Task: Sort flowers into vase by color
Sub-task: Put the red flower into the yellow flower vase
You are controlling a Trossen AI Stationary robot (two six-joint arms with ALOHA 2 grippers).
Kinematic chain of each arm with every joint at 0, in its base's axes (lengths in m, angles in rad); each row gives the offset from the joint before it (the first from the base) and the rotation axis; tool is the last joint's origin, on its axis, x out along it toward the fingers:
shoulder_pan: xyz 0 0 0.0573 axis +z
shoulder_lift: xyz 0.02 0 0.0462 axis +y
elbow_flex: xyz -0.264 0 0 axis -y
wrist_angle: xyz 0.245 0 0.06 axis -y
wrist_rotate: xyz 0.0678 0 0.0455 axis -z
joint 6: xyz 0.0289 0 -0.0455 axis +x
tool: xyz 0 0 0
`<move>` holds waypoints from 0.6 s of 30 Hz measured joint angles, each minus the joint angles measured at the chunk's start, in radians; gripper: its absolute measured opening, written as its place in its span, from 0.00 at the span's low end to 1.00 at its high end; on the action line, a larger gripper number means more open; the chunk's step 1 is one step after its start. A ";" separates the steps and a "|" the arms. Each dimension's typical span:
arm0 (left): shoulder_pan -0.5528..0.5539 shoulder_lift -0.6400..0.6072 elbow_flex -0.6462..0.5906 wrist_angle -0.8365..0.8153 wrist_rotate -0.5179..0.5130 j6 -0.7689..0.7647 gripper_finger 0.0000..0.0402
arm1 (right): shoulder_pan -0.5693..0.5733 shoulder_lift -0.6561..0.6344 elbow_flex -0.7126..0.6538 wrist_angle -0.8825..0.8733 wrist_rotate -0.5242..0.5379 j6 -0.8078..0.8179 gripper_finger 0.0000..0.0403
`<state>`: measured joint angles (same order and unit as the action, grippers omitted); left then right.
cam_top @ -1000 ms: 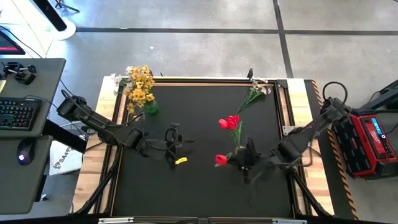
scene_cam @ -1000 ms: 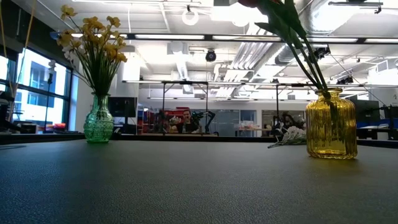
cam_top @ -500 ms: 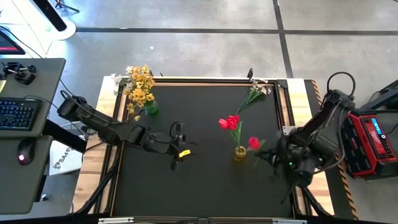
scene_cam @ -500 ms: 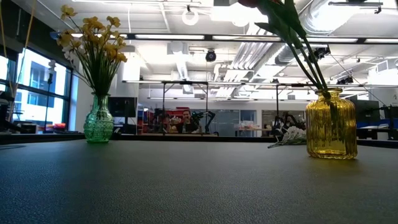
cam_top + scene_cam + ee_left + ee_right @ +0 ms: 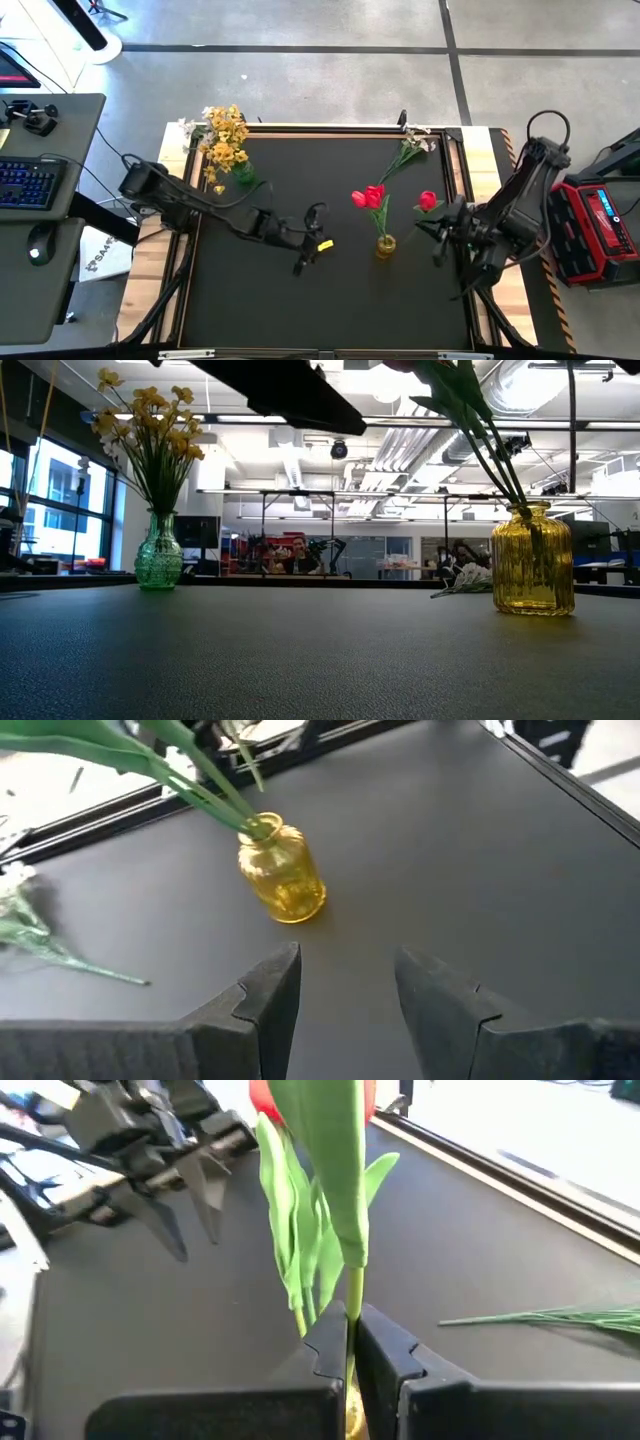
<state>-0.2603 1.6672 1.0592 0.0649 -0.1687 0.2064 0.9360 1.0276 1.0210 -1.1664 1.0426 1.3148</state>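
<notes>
Black textured table fronts a lit, glass-walled workshop.

The black table carried a yellow vase just beyond my left fingers, with a white sprig beside it.

Far-left corner of the counter: vase with daffodil bunch. Mid-counter: second vase holding tulips. Beside it rightward, another tulip. Far-right corner: sprig of small blossoms, lying flat.
</notes>
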 joint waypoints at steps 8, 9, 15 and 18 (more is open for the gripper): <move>0.095 -0.002 0.000 0.017 0.127 -0.004 0.38 | -0.091 -0.036 -0.038 0.267 -0.014 -0.261 0.00; 0.103 -0.002 0.000 0.017 0.139 -0.013 0.38 | -0.114 -0.032 -0.038 0.283 -0.033 -0.287 0.00; 0.112 -0.002 0.000 0.017 0.143 -0.022 0.38 | -0.223 -0.012 -0.039 0.283 -0.108 -0.348 0.00; 0.103 -0.002 0.000 0.015 0.143 -0.020 0.38 | -0.253 -0.013 -0.039 0.279 -0.141 -0.353 0.00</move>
<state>-0.1572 1.6650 1.0589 0.0795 -0.0254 0.1864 0.6831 1.0149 0.9825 -0.8877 0.9015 0.9619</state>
